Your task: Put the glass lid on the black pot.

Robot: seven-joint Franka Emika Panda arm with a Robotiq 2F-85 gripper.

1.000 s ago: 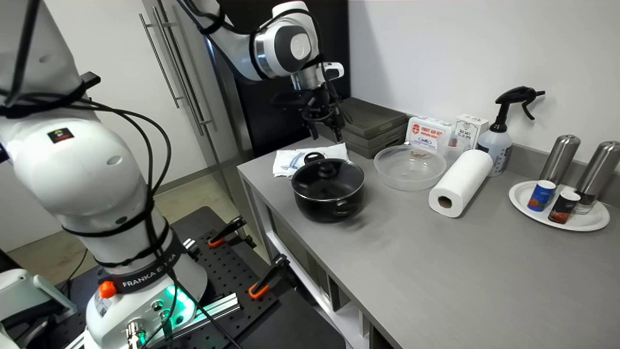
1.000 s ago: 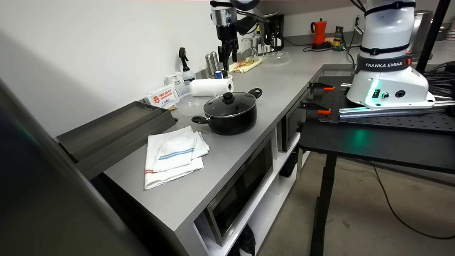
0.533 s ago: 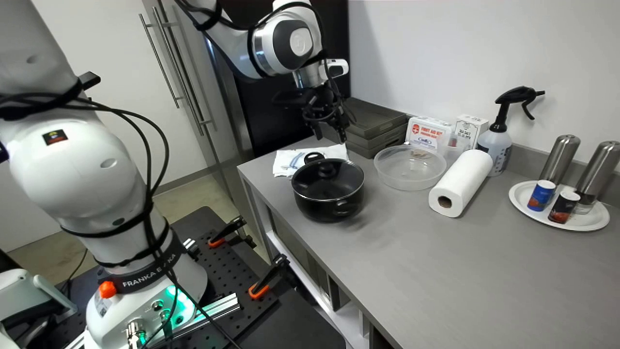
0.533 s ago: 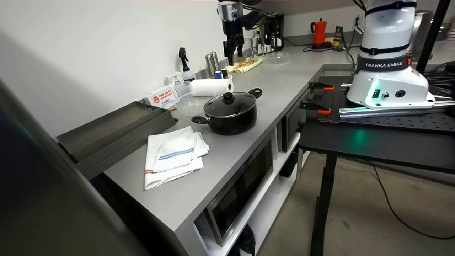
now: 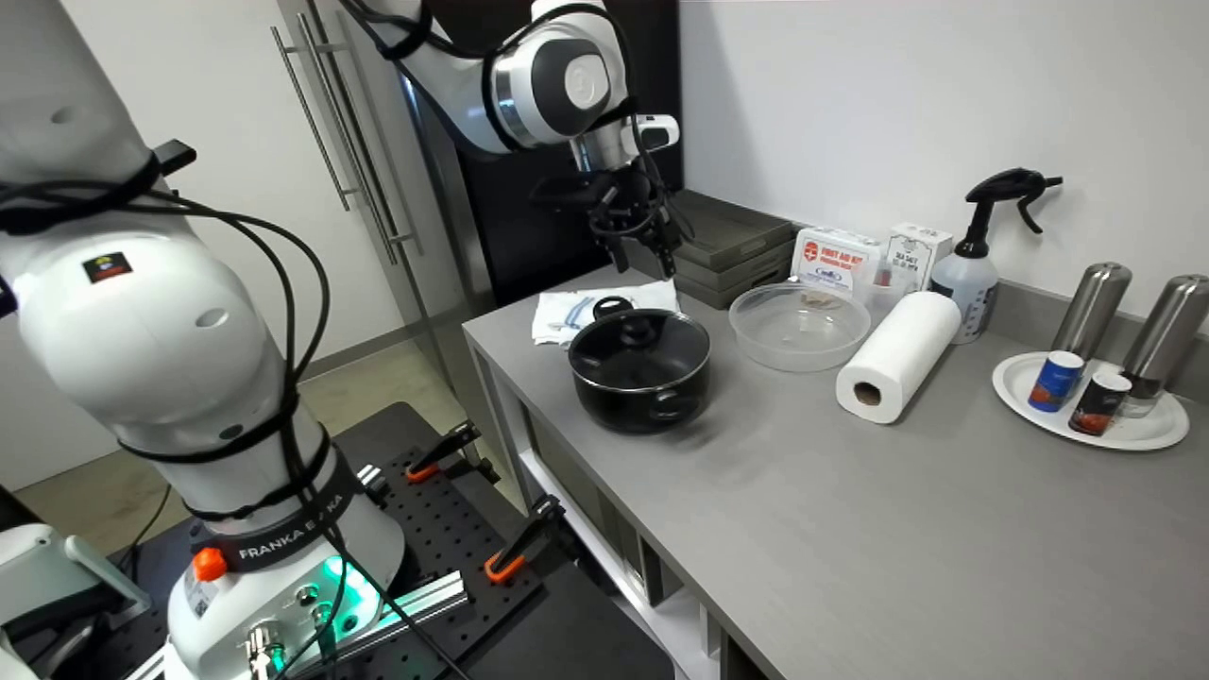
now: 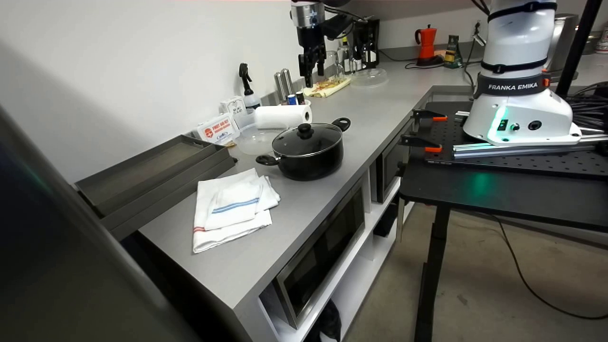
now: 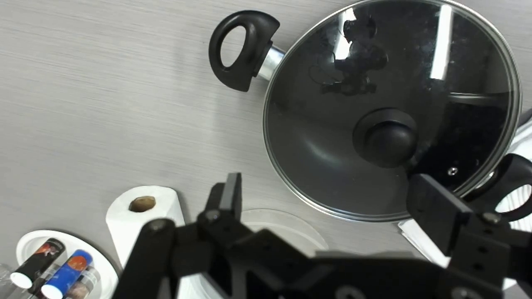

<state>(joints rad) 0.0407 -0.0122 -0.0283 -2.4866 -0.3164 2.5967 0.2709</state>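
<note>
Now, in an exterior view, the gripper (image 5: 644, 266) hangs above the counter (image 5: 907, 529), slightly farther right than a second ago, with no visible shift over the last half second. The glass lid (image 5: 661, 364) lies on the black pot (image 5: 628, 406), both unmoved over that time. In an exterior view the folded towels (image 6: 237, 206) lie near and left of the pot, the paper roll (image 6: 283, 117) on its far side; the gripper stands a touch higher than a second ago, and the lid sits level, well apart from it. In the wrist view the fingers (image 7: 434, 209) are spread wide and hold nothing, and the lid's knob (image 7: 390, 141) is free. So only the gripper changes place while the lid keeps its seat: the placing is probably complete, and what is left is likely a clean retreat.
</note>
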